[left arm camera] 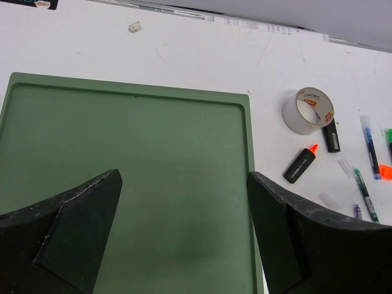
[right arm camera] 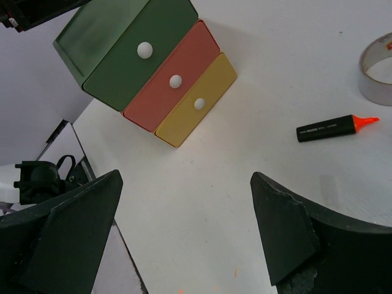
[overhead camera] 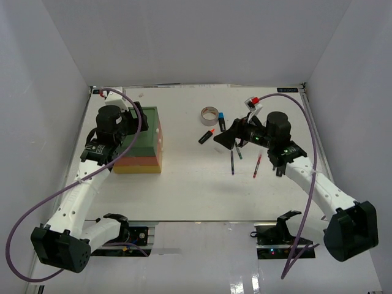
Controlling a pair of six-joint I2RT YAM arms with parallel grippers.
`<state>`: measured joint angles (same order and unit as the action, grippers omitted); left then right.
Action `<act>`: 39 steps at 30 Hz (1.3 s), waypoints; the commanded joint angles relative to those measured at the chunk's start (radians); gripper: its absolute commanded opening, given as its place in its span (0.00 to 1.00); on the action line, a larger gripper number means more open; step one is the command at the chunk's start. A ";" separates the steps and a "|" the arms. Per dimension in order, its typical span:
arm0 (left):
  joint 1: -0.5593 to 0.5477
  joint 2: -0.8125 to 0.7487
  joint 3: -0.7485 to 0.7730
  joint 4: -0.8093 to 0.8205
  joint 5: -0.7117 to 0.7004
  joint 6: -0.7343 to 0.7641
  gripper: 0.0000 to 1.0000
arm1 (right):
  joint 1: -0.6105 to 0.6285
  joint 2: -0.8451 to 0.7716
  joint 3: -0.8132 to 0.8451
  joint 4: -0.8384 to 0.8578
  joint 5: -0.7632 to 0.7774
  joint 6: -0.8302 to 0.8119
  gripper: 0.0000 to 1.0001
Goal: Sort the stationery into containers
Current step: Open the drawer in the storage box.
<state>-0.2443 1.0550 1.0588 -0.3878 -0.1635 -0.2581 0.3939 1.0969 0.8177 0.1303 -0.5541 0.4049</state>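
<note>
The containers (overhead camera: 142,142) are a stack of three closed drawers at the table's left: green (right arm camera: 131,52), red-orange (right arm camera: 171,82) and yellow (right arm camera: 197,104). My left gripper (left arm camera: 184,176) hangs open over the green top (left arm camera: 128,153), holding nothing. The stationery lies mid-table: a grey tape roll (overhead camera: 209,114) (left arm camera: 308,111), an orange-capped highlighter (overhead camera: 206,136) (right arm camera: 334,128), a blue-capped highlighter (overhead camera: 222,119) and thin pens (overhead camera: 233,162) (left arm camera: 369,138). Above bare table, left of the pens, my right gripper (right arm camera: 185,176) (overhead camera: 228,138) is open and empty.
White walls enclose the table on three sides. A small scrap (left arm camera: 135,27) lies behind the drawers. A red pen (overhead camera: 257,164) lies left of the right forearm. Purple cables loop off both arms.
</note>
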 commanded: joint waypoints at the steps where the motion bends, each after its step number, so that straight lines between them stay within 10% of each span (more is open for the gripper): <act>1: -0.001 -0.020 -0.042 0.081 -0.002 0.025 0.94 | 0.066 0.098 0.080 0.155 -0.023 0.012 0.91; 14: -0.001 -0.119 -0.174 0.119 0.010 0.033 0.92 | 0.230 0.514 0.238 0.387 -0.133 -0.040 1.00; 39: -0.003 -0.138 -0.240 0.155 0.030 0.036 0.91 | 0.318 1.064 0.537 0.545 -0.198 -0.113 0.76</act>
<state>-0.2443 0.9279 0.8318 -0.2340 -0.1459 -0.2253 0.7055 2.1407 1.2987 0.6304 -0.7376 0.3294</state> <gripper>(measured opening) 0.909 0.765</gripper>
